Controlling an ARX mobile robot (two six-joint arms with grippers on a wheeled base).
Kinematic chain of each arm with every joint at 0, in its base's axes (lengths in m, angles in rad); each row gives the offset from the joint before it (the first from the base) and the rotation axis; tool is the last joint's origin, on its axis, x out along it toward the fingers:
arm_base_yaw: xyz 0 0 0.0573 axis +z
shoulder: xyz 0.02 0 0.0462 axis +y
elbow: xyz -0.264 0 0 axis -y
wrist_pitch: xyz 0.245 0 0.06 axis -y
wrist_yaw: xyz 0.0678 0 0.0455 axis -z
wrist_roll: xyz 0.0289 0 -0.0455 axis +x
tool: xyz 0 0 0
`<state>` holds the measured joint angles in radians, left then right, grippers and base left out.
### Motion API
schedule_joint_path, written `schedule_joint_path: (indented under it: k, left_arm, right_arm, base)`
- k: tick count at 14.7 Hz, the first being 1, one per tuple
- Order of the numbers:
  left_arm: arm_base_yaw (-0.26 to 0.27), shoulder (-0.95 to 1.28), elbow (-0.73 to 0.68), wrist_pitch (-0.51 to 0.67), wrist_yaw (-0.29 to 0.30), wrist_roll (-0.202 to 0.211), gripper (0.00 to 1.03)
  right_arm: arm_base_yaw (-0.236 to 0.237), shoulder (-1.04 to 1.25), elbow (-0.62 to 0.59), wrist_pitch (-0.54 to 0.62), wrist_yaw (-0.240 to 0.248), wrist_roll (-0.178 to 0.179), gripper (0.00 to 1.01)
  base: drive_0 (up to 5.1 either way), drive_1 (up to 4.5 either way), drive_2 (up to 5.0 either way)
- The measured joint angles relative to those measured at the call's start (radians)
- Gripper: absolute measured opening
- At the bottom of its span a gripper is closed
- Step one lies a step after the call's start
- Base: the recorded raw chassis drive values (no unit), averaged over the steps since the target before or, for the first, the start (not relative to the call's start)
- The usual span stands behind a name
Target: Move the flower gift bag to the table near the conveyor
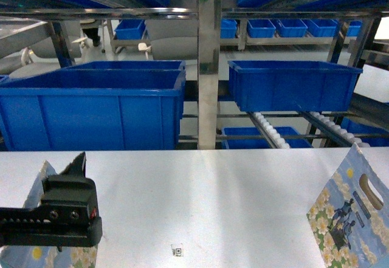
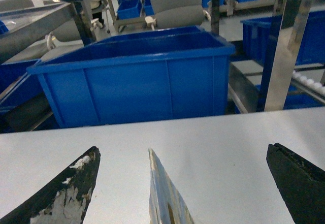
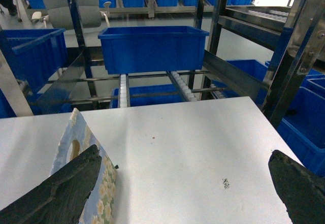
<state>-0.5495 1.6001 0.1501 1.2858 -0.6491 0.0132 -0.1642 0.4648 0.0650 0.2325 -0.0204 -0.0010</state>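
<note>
A flower bag (image 1: 349,216) stands upright on the white desk (image 1: 213,201) at its near right corner; a second bag (image 1: 36,186) stands at the near left, mostly hidden behind the left gripper (image 1: 76,177) in the head view.

In the left wrist view, the left gripper (image 2: 185,178) has its fingers (image 2: 61,193) wide apart, and the thin top edge of the left bag (image 2: 165,193) rises between them, closer to the left finger and touching neither.

In the right wrist view, the right gripper (image 3: 195,188) is also spread wide. The right bag (image 3: 84,168) sits at its left finger (image 3: 61,193), which overlaps the bag's lower face; whether they touch I cannot tell.

Beyond the far edge of the desk is the conveyor (image 1: 298,128), a steel rack with white rollers, carrying blue bins (image 1: 292,82). A small square sticker (image 1: 177,251) lies on the desk near the front, between the bags.
</note>
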Motion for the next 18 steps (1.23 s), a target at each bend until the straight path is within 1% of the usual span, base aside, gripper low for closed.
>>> schedule_joint_path:
  k: [1,4,6,7,8,9,10,11,12,14,15,16,17,18]
  left_arm:
    - [0.000,-0.046,0.000,0.000,0.003,0.016,0.98]
    - [-0.011,-0.155,0.003,0.000,0.003,0.038,0.98]
    - [-0.027,-0.239,0.003,0.000,-0.014,0.055,0.98]
    - [-0.042,-0.300,0.003,0.000,-0.036,0.067,0.98]
    - [-0.063,-0.373,0.003,-0.019,-0.074,0.077,0.98]
    - [-0.087,-0.437,-0.005,-0.067,-0.114,0.092,0.98]
    - [-0.093,-0.498,-0.018,-0.148,-0.140,0.085,0.98]
    - [-0.095,-0.516,-0.024,-0.160,-0.153,0.072,0.98]
    - [-0.095,-0.515,-0.024,-0.161,-0.154,0.066,0.98]
    - [-0.095,-0.513,-0.024,-0.162,-0.154,0.065,0.98]
    - [-0.076,-0.551,-0.015,-0.283,-0.096,0.043,0.93]
    - [-0.033,-0.632,-0.022,-0.417,0.006,0.030,0.84]
    - [0.023,-0.738,-0.038,-0.523,0.090,0.013,0.73]
    - [0.066,-0.808,-0.054,-0.590,0.145,0.008,0.64]
  right_arm:
    - [0.000,0.000,0.000,0.000,0.000,0.000,0.98]
    - [0.000,0.000,0.000,0.000,0.000,0.000,0.98]
    - [0.000,0.000,0.000,0.000,0.000,0.000,0.98]
    - [0.000,0.000,0.000,0.000,0.000,0.000,0.98]
    - [0.000,0.000,0.000,0.000,0.000,0.000,0.98]
    - [0.000,0.000,0.000,0.000,0.000,0.000,0.98]
    - [0.000,0.000,0.000,0.000,0.000,0.000,0.98]
    - [0.000,0.000,0.000,0.000,0.000,0.000,0.98]
    - [0.000,0.000,0.000,0.000,-0.001,0.000,0.98]
    - [0.000,0.000,0.000,0.000,-0.001,0.000,0.98]
    - [0.000,0.000,0.000,0.000,-0.001,0.000,0.98]
    - [0.000,0.000,0.000,0.000,-0.002,0.000,0.98]
    - [0.000,0.000,0.000,0.000,-0.001,0.000,0.98]
    - [-0.013,0.013,-0.021,0.092,-0.042,0.001,0.95]
  base:
    - [0.0,0.00,0.0]
    - [0.0,0.00,0.0]
    - [0.0,0.00,0.0]
    - [0.0,0.00,0.0]
    - [0.0,0.00,0.0]
    - [0.0,0.00,0.0]
    - [0.0,0.00,0.0]
    - [0.0,0.00,0.0]
    - [0.0,0.00,0.0]
    - [0.0,0.00,0.0]
    - [0.0,0.00,0.0]
    - [0.0,0.00,0.0]
    - [0.0,0.00,0.0]
    - [0.0,0.00,0.0]
